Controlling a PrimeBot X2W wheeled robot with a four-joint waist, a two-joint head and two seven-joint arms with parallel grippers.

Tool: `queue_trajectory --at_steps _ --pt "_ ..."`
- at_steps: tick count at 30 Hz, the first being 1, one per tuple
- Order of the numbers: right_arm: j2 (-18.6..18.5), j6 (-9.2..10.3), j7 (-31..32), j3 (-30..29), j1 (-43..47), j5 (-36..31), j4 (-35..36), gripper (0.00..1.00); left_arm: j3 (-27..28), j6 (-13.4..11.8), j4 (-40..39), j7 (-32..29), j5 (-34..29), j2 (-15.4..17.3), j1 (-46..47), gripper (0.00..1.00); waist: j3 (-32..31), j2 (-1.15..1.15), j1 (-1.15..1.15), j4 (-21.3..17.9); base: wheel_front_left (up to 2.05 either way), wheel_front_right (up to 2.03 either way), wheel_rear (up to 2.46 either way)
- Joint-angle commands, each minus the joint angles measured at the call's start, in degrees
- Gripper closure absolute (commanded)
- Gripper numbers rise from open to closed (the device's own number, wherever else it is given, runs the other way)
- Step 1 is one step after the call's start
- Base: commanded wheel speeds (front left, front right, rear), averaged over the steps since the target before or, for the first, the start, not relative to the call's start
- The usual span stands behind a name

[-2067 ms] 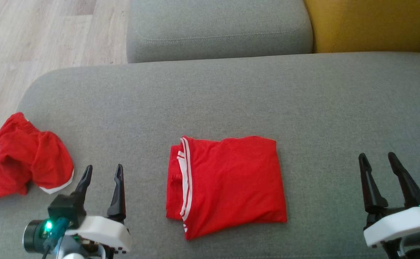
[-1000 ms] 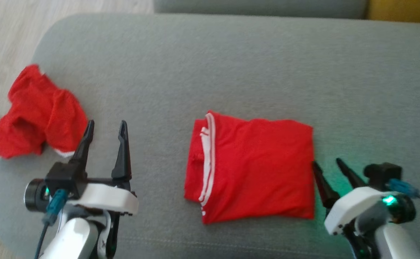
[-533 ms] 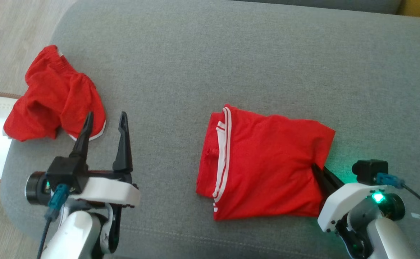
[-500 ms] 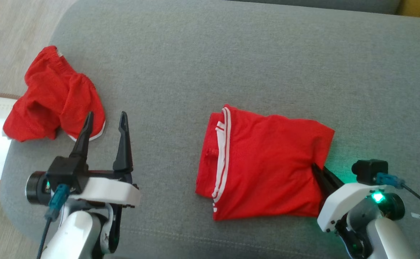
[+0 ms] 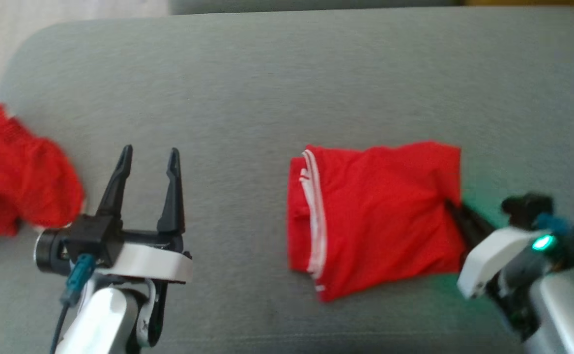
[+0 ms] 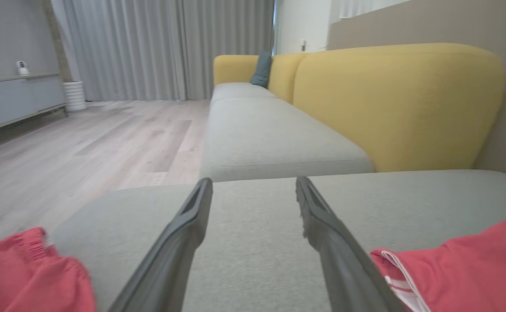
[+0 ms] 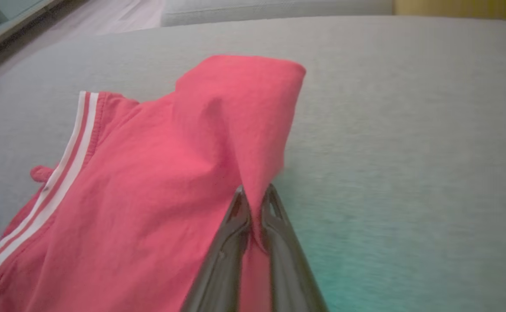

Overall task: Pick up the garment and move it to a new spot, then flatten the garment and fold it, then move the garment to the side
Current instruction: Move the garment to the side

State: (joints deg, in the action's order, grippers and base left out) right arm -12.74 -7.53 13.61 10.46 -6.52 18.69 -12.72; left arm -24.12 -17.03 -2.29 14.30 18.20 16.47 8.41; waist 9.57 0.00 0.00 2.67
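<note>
Since the picture of a second ago, the right gripper (image 5: 456, 214), whose two long dark fingers were then standing apart just beside the cloth, is pinching the right edge of the folded red fabric garment (image 5: 380, 216). That edge is now bunching at the grip. The head camera itself has also shifted.

Along the right wrist view, the right gripper (image 7: 255, 193) is holding its fingers (image 7: 231, 242) almost together with a fold of red fabric caught between them. The garment (image 7: 149, 186) is peaking upward from the pinch to a raised corner. Its far side, with the white double stripe, is lying on the wide grey upholstered sofa cushion (image 5: 287, 88). In the head view the garment is sitting right of the cushion's middle, most of it resting flat.

The left gripper (image 5: 148, 157) is hovering over the cushion, well apart from the garment, its fingers (image 6: 179, 242) spreading wide with nothing between them. A crumpled red cloth (image 5: 16, 172) is lying at the cushion's left end, to the left of this gripper.

A green lamp (image 5: 542, 242) is glowing on the right wrist and tinting the cushion beside it. Beyond the cushion, the left wrist view is showing a yellow padded backrest (image 6: 400, 99) and a pale wooden floor (image 6: 105, 138).
</note>
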Motion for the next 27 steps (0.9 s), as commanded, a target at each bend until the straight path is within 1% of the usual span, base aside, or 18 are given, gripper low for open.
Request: queue_trajectory --at_steps 1,7,10,12,15,16,19,22,27 --pt "-3.0 0.04 0.0 0.4 -4.4 0.3 2.3 1.0 1.8 0.6 -2.2 0.7 -0.6 0.6 2.4 0.0 1.0 0.0 0.0 -4.3 0.0 0.0 0.0" --pt "-11.8 0.04 -0.3 -2.4 -12.6 1.0 0.5 1.0 0.1 2.3 -2.0 0.7 -1.5 -0.6 5.6 0.0 3.3 0.0 0.0 -10.2 0.0 0.0 0.0" --pt "-15.4 0.04 0.2 -4.3 -16.5 1.3 -1.0 1.0 -0.6 3.2 -1.8 0.7 -2.1 -1.2 7.6 0.0 4.6 0.0 0.0 -11.9 0.0 0.0 0.0" --pt "-17.0 0.04 0.5 -5.5 -18.5 1.5 -1.9 1.0 -1.0 3.7 -1.7 0.7 -2.5 -1.6 9.0 0.0 5.5 0.0 0.0 -12.7 0.0 0.0 0.0" --pt "-18.7 0.04 0.6 -6.8 -20.9 1.4 -3.0 1.0 -1.4 4.4 -1.6 0.7 -3.1 -2.0 10.7 0.0 6.9 0.0 0.0 -13.7 0.0 0.0 0.0" --pt "-18.7 0.04 0.6 -6.8 -20.9 1.4 -3.0 1.0 -1.4 4.4 -1.6 0.7 -3.1 -2.0 10.7 0.0 6.9 0.0 0.0 -13.7 0.0 0.0 0.0" --pt "-20.0 0.04 0.8 -8.5 -23.1 0.8 -5.1 1.0 -2.1 5.2 -1.4 0.7 -3.8 -2.6 12.9 0.0 9.1 0.0 0.0 -14.2 0.0 0.0 0.0" --pt "-20.6 0.04 0.8 -10.6 -24.5 -0.3 -7.0 1.0 -2.5 5.7 -1.7 0.7 -4.6 -3.0 14.6 0.0 11.2 0.0 0.0 -14.2 0.0 0.0 0.0" --pt "-20.8 0.04 0.1 -14.5 -26.5 -4.2 -10.1 1.0 -2.8 6.3 -2.1 0.7 -5.7 -3.7 17.8 0.0 15.3 0.0 0.0 -13.6 0.0 0.0 0.0"
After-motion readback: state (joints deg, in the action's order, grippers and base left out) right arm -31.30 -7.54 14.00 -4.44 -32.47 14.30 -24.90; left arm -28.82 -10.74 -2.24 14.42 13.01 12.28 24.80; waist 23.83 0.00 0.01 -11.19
